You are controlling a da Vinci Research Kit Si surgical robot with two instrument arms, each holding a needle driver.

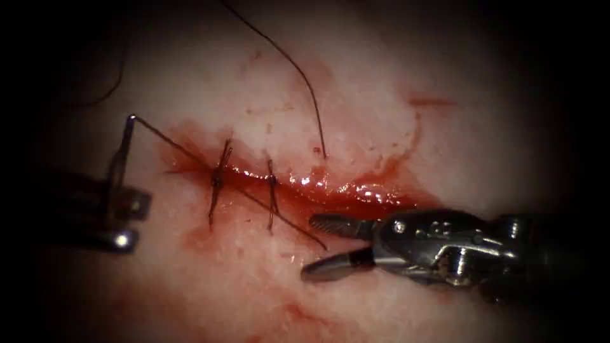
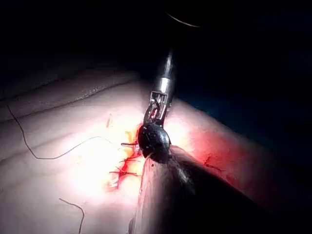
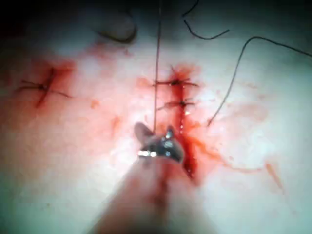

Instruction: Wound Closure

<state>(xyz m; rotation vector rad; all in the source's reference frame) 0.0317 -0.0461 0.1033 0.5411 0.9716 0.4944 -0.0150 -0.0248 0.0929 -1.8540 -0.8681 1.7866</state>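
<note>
The cut (image 1: 330, 190) runs across the tissue (image 1: 356, 108), wet with red fluid, and two stitches (image 1: 219, 178) (image 1: 271, 190) cross its left part. At the far left my left tool (image 1: 124, 219) is shut low on the needle (image 1: 121, 155), which stands clear of the tissue. From the needle's top end the thread (image 1: 210, 171) runs taut across the cut into the tissue below it, beside my right tool (image 1: 311, 246). That tool is open and holds nothing. The right wrist view shows its spread jaws (image 3: 156, 136) at the thread (image 3: 157, 63) and the stitches (image 3: 176, 84).
A second strand of thread (image 1: 298, 70) comes from the top and enters the tissue just above the cut. Loose thread (image 2: 63, 156) lies on the tissue beside the stitches (image 2: 124, 170). An older stitched spot (image 3: 44, 87) sits apart from the cut.
</note>
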